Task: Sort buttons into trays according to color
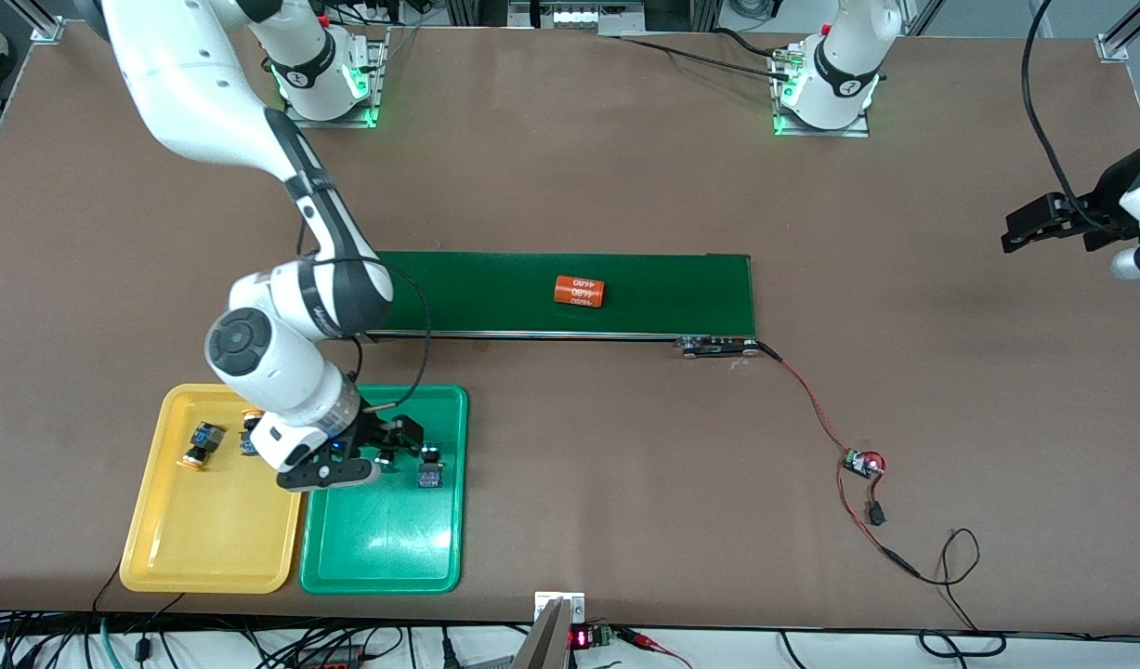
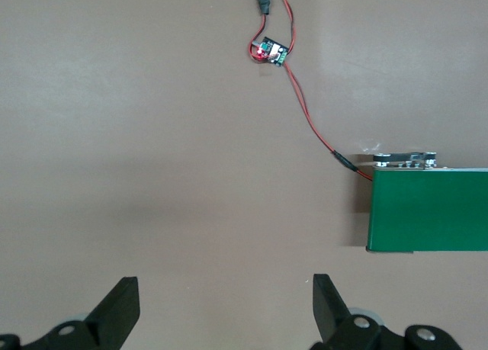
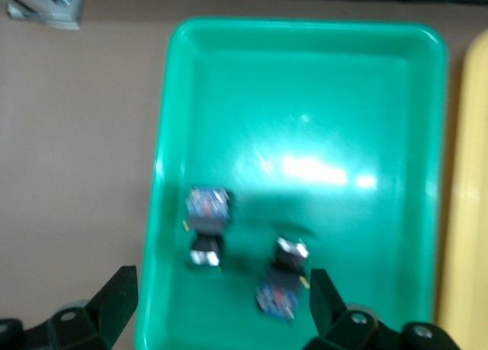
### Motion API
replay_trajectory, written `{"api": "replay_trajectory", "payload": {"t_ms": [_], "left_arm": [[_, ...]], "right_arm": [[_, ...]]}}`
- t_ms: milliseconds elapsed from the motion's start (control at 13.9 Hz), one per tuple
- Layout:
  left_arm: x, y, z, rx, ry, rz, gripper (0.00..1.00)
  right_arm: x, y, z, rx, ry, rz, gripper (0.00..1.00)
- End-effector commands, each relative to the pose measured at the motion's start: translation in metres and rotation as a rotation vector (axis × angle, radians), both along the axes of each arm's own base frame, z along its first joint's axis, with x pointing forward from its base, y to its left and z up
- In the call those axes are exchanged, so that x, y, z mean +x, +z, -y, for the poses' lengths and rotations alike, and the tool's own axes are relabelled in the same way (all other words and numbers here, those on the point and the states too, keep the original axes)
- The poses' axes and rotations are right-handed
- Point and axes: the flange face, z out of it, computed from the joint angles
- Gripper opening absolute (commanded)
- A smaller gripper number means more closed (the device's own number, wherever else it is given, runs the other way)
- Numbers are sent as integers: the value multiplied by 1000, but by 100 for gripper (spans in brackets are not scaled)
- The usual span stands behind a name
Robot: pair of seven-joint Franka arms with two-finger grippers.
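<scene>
Spanning brown tabletop (image 1: 570, 186), trays (image 1: 212, 539), conveyor belt (image 1: 495, 293)

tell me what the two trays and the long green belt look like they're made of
Green tray: looks like glossy moulded plastic; bright glare patches on its floor, rounded corners and raised rim.
Yellow tray: likely the same plastic with a softer sheen; same shape, smooth floor.
Green belt: seems matte rubber or coated fabric, flat dark green with no glare; a metal-looking strip runs along its edge.

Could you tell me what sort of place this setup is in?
Probably a robotics lab bench: two white arms bolted to a brown table, a dark-green conveyor belt wired to a small circuit board, and cables along the edge.
</scene>
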Motion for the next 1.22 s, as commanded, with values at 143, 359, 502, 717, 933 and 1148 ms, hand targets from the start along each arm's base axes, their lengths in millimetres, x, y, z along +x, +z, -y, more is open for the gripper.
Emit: {"api": "replay_trajectory", "payload": {"t_ms": [143,359,502,717,933,1148], "left_arm": [[-6,4,2,-13,70,-2,100],[-5,6,13,43,1,3,100],[-7,7,20,41,-13,-3,100],[-6,8,26,40,-21,5,100],[-6,8,19,32,-5,8,100],[-6,7,17,29,0,7,100]], "right_arm": [[-32,104,99,-80,142,-150,100],[-58,160,131,-131,141,-217,100],[-80,201,136,-194,144,-225,100],[-109,245,162,-200,105,-231,100],[-142,281,185,-201,60,-234,100],[-166,280,210,-180,6,-265,100]]}}
